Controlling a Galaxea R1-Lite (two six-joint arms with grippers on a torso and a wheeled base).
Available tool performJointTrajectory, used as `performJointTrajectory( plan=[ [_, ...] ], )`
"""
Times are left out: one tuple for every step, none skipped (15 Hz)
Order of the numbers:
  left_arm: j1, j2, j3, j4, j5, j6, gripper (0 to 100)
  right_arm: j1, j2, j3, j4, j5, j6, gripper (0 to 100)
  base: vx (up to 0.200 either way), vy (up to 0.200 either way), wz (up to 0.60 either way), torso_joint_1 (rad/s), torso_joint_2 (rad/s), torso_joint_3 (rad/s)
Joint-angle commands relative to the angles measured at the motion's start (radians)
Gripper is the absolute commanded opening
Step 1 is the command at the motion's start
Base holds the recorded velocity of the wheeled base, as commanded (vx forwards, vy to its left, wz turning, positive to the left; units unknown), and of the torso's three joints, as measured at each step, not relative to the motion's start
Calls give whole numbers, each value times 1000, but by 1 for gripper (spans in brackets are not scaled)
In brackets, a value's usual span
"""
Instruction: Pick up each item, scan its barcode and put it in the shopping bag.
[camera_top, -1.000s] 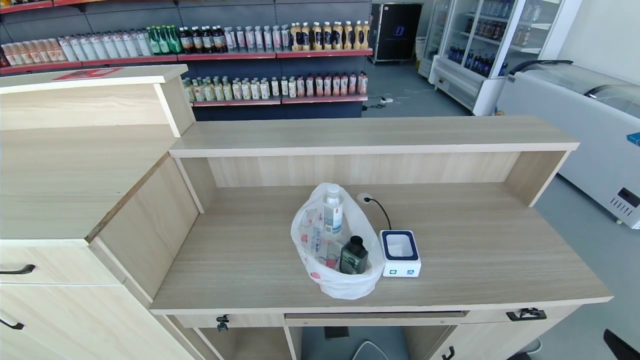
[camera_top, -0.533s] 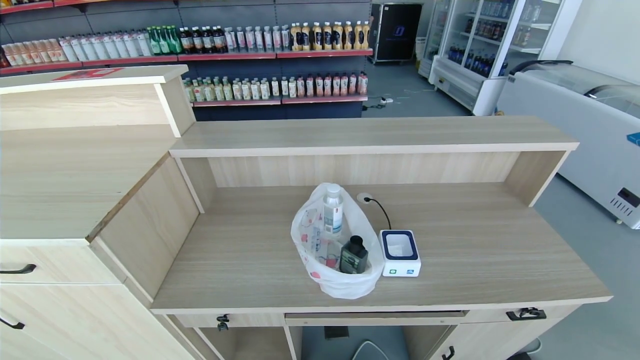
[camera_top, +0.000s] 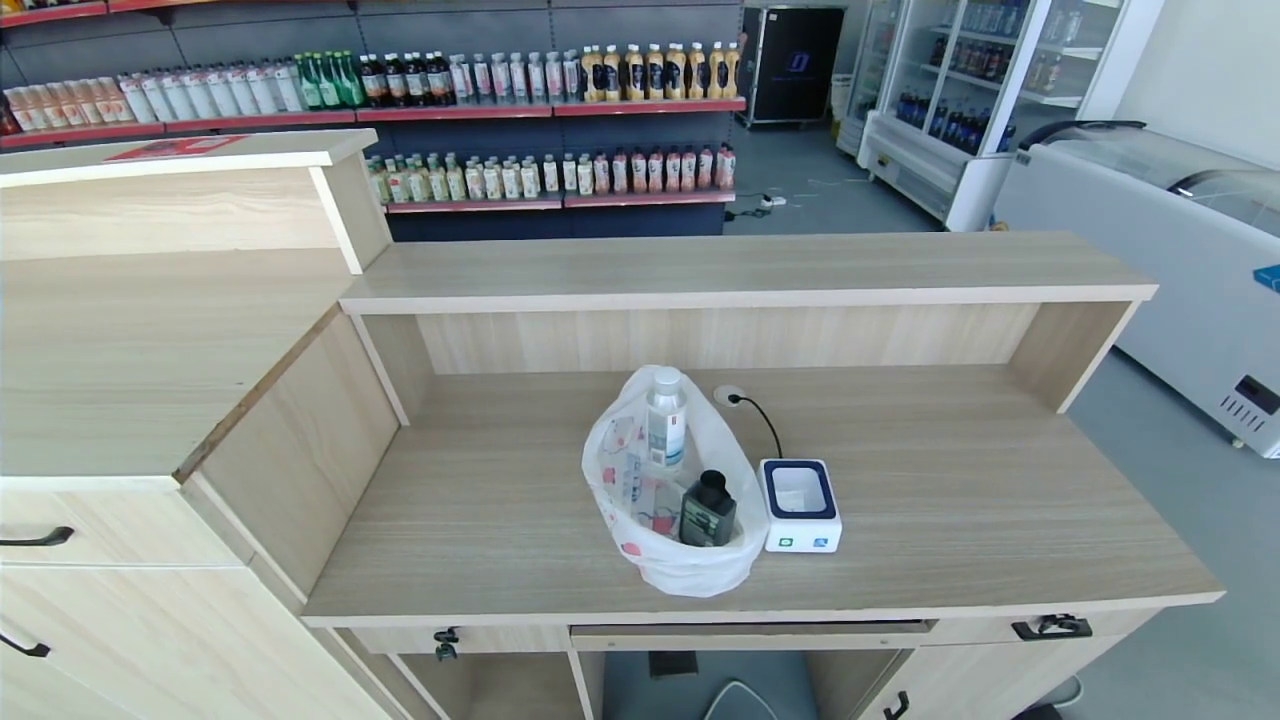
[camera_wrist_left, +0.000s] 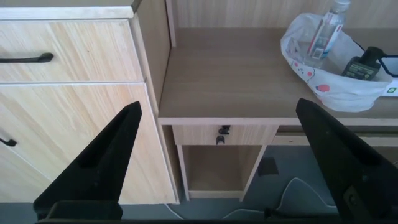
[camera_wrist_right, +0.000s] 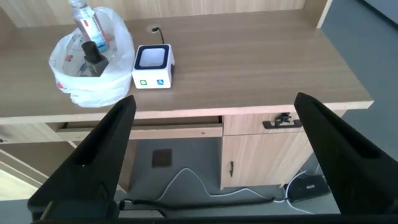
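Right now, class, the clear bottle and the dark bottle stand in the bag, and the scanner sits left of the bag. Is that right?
No: the head view shows the scanner right of the bag, not left. The clear bottle and the dark bottle do stand in the bag.

On the left pincer (camera_wrist_left: 217, 104), matte black all over: two flat wedge-shaped fingers (camera_wrist_left: 93, 168), broad at the root and narrowing to blunt tips, plain-faced apart from one small round recess, perhaps a screw seat, low on one of them, and joined at the root by a dark straight crossbar. On the right pincer (camera_wrist_right: 214, 98), the same matte black and the same pair of tapering wedge fingers (camera_wrist_right: 336, 155), with straight slanted inner edges, a faint sheen along the flat faces and a thin dark crossbar at the root.
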Motion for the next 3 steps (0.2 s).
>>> performJointTrajectory(
  plan=[
    [0, 2, 0, 0, 1, 0, 100, 0, 2, 0, 0, 0, -1, 100, 0, 0, 0, 0, 0, 0],
    [0, 2, 0, 0, 1, 0, 100, 0, 2, 0, 0, 0, -1, 100, 0, 0, 0, 0, 0, 0],
    [0, 2, 0, 0, 0, 0, 100, 0, 2, 0, 0, 0, -3, 100, 0, 0, 0, 0, 0, 0]
  ],
)
